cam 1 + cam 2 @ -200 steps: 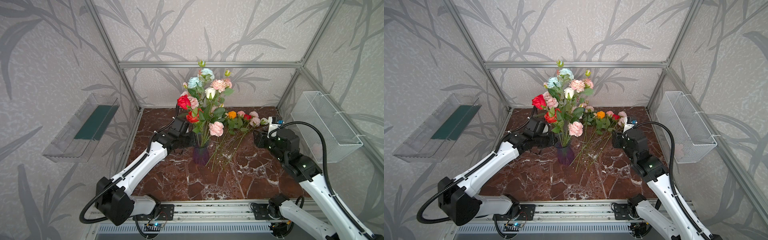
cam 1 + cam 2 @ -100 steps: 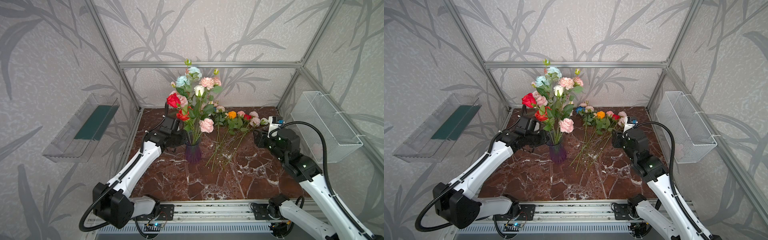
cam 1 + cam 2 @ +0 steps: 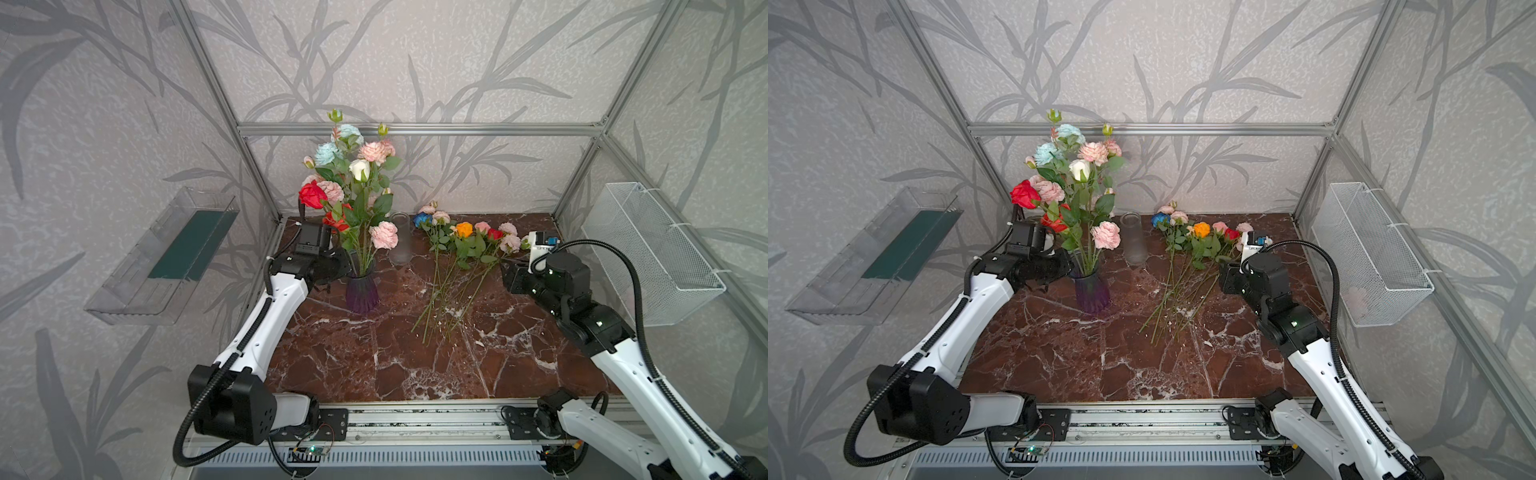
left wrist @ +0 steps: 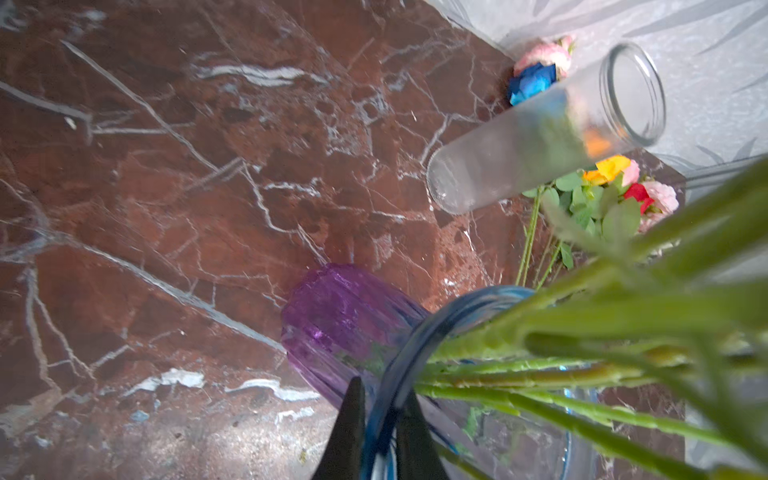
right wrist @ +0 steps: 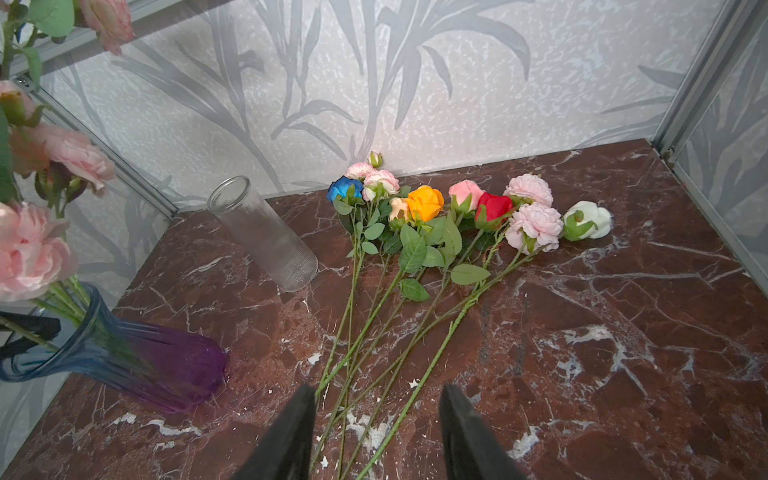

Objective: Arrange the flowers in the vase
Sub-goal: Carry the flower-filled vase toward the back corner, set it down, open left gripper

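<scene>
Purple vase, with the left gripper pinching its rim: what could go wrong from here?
1. The left gripper is shut on only the thin rim of the purple vase, and the bouquet in it is tall and top-heavy. A pull could tip it or slip the grip.
2. The clear vase stands close beside it, so a sweep that way might topple it.
3. The right gripper hangs open over the loose flowers, whose stems cross. It may catch several at once.
</scene>
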Available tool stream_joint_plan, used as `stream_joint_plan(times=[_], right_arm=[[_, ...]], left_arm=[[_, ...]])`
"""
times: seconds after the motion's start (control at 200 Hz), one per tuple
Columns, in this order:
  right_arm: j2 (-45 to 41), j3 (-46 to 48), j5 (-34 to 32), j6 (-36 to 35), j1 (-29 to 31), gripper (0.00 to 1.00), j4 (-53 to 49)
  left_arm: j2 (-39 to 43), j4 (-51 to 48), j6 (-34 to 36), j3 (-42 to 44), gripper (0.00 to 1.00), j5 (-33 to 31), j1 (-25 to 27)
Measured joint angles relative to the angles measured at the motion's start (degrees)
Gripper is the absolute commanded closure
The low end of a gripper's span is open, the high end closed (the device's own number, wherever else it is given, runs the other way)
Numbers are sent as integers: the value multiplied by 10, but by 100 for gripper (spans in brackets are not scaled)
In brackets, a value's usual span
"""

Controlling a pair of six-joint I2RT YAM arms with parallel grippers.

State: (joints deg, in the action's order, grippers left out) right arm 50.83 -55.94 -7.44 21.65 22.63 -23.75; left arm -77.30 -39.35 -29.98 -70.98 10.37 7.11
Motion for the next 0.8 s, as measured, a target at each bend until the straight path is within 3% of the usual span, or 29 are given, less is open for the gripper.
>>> stream_joint_plan(times=[0.43,0.6,0.8], right_arm=[[3,0,27,8,-25,51,10],[5,0,36,10,-25,52,12],[6,0,40,10,-25,52,12]], left_arm=[[-138,90,40,-93,100,55,-98],[-196,103,61,-149,100,67,-116],[-212,127,66,-156,100,79,-130]])
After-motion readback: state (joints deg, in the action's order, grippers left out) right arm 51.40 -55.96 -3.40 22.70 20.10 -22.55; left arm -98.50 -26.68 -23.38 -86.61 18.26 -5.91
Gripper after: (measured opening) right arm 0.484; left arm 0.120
